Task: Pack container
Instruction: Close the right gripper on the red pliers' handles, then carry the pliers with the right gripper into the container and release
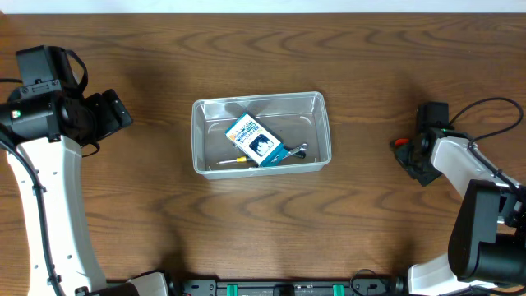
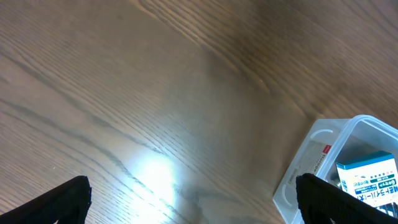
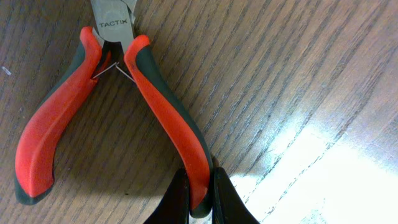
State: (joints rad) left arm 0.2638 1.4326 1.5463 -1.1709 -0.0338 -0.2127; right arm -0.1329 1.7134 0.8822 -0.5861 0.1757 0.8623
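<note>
Near right edge: pliers (image 3: 155, 106) pinched by one red handle in right gripper (image 3: 199, 186) — likely for lifting into container (image 1: 197, 136), mid-table, blue-and-white box (image 1: 255, 140) already inside. Left gripper (image 2: 199, 202) spread wide, empty — parked by left edge, out of the way.

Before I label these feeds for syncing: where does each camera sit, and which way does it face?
Overhead: fixed above the table, facing straight down; shows left arm, right arm and the container mid-table.
Left wrist: on the left arm, tilted down at bare wood; container corner and box lower right; left jaws' tips in the bottom corners, wide apart.
Right wrist: on the right arm, close over the pliers; right jaws clamp one handle at the bottom.
Shared: overhead and left wrist both show container and box.
</note>
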